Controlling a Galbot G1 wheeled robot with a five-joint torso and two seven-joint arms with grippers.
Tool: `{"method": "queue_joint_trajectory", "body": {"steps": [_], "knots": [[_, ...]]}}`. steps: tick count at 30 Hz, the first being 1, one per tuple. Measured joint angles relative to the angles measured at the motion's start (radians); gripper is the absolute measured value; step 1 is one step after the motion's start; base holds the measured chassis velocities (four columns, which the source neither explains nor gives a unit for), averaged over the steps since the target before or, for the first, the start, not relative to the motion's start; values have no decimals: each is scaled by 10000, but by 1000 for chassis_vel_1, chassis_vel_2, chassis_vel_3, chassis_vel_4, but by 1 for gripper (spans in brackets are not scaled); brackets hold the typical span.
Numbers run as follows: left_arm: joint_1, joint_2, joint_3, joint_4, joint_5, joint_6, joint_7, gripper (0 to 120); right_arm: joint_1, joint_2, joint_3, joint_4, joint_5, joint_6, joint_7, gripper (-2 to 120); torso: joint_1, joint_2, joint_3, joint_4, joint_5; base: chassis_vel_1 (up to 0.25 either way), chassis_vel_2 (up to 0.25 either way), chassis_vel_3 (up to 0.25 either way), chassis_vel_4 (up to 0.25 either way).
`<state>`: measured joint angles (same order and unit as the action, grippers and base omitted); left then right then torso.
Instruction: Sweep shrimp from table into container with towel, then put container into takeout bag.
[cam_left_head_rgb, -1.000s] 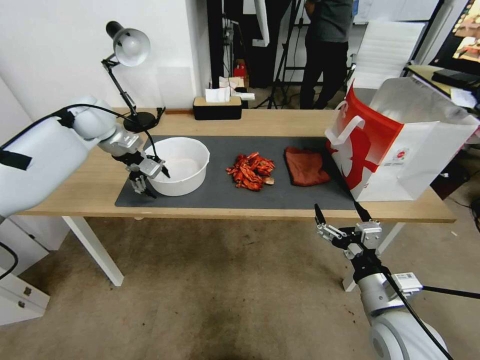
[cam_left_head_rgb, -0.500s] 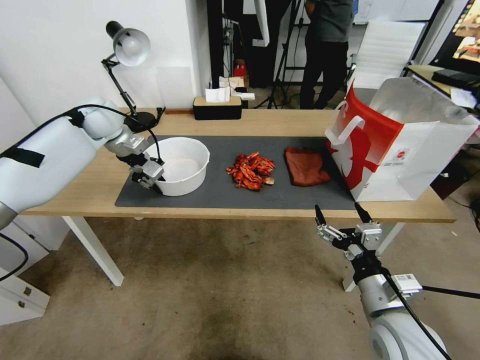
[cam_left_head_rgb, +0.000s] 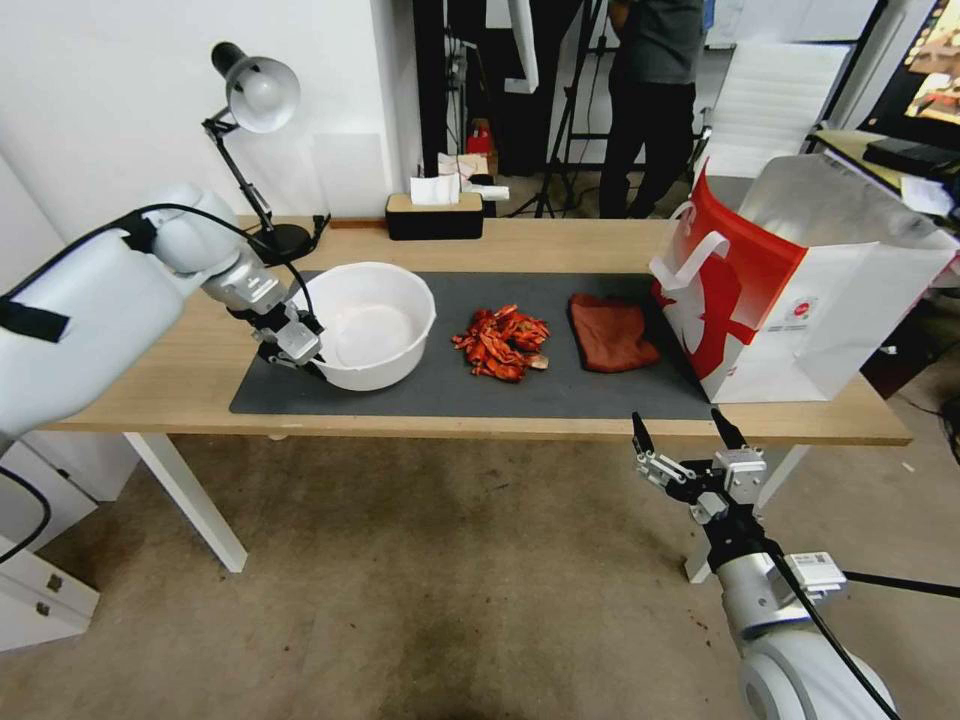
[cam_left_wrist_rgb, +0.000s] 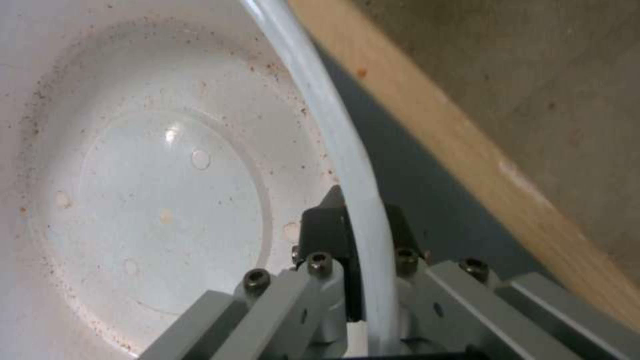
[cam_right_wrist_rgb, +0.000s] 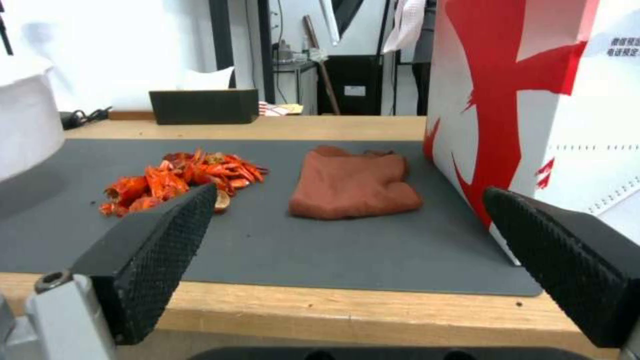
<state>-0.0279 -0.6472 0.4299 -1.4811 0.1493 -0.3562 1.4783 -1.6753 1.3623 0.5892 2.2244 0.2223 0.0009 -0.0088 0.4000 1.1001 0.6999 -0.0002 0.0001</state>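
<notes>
The white container (cam_left_head_rgb: 378, 322) sits at the left end of the dark mat (cam_left_head_rgb: 600, 395) on the table (cam_left_head_rgb: 560, 245), tipped up on its near-left side. My left gripper (cam_left_head_rgb: 298, 347) is shut on its rim; the left wrist view shows the rim (cam_left_wrist_rgb: 333, 140) pinched between the fingers of the left gripper (cam_left_wrist_rgb: 353, 220), above the bare inside of the container (cam_left_wrist_rgb: 147, 200). The shrimp (cam_left_head_rgb: 503, 343) (cam_right_wrist_rgb: 180, 180) lie piled mid-mat, the rust-red towel (cam_left_head_rgb: 612, 333) (cam_right_wrist_rgb: 353, 182) just to their right. The takeout bag (cam_left_head_rgb: 800, 290) (cam_right_wrist_rgb: 533, 100) stands open at the right end. My right gripper (cam_left_head_rgb: 683, 440) (cam_right_wrist_rgb: 363, 240) is held open just in front of the table's front edge, above table height.
A desk lamp (cam_left_head_rgb: 255, 95) and its base stand behind the container. A black tissue box (cam_left_head_rgb: 435, 215) (cam_right_wrist_rgb: 203, 106) sits at the table's back edge. Bare mat lies in front of the shrimp and towel.
My left gripper closed on the container's rim, and the container tipped up and shifted slightly right. The right arm has barely moved.
</notes>
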Motion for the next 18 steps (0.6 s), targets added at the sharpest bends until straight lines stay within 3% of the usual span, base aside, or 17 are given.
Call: {"method": "queue_joint_trajectory", "body": {"steps": [1, 3, 4, 6, 8, 9, 10, 11, 12, 13, 15, 17, 18], "knots": [[0, 0, 0, 0, 0, 0, 0, 0, 0, 0, 0, 0, 0, 0, 0, 100, 0, 0, 0, 0, 0, 0, 0, 0, 0], [749, 603, -364, -1098, -106, -458, -392, 0, -37, 0, 0, 1, -9, 29, 0, 100, 0, 0, 0, 1, -2, 0, 0, 0, 0], [749, 603, -364, -1098, -106, -458, -392, 0, -37, 0, 0, 1, -9, 29, 0, 100, 0, 0, 0, 1, -2, 0, 0, 0, 0], [1510, 1034, -849, -1976, -64, -778, -600, 0, -59, -7, 7, 27, -9, 31, 0, 100, 0, 0, 0, 2, -3, 0, 0, 0, 0], [2966, 1625, -1911, -3338, 97, -1206, -789, 0, -107, -37, 20, 46, -9, 34, 0, 100, 0, 0, -1, 3, -4, 0, 0, 0, 0], [2966, 1625, -1911, -3338, 97, -1206, -789, 0, -107, -37, 20, 46, -9, 34, 0, 100, 0, 0, -1, 3, -4, 0, 0, 0, 0], [3547, 1846, -2314, -3823, 163, -1334, -851, 0, -116, -41, 20, 49, -8, 35, 0, 100, -1, 0, -1, 4, -1, 0, 0, 0, 0], [3600, 1869, -2352, -3869, 171, -1347, -861, 0, -118, -42, 19, 50, -9, 35, 0, 100, -2, 0, -1, 5, -2, 0, 0, 0, 0], [4810, 2291, -3146, -4634, 475, -1681, -1058, 0, -134, -48, 4, 60, -19, 36, 1, 100, -2, 0, -1, 5, -2, 0, 0, 0, 0], [4810, 2291, -3146, -4634, 475, -1681, -1058, 0, -134, -48, 4, 60, -19, 36, 1, 100, -2, 0, -1, 5, -2, 0, 0, 0, 0], [5971, 2631, -3597, -5177, 875, -2187, -1118, 0, -136, -32, -44, 66, -86, 36, 2, 100, -2, 0, -1, 5, -3, 0, 0, 0, 0], [6254, 2717, -3630, -5316, 1097, -2318, -1167, 0, -139, -25, -59, 67, -112, 36, 3, 100, -1, 0, -1, 5, -4, 0, 0, 0, 0], [6686, 2768, -3736, -5502, 1486, -2529, -1246, 0, -135, -3, -88, 64, -146, 37, 5, 100, -2, 1, -1, 3, 1, 0, 0, 0, 0]]}}
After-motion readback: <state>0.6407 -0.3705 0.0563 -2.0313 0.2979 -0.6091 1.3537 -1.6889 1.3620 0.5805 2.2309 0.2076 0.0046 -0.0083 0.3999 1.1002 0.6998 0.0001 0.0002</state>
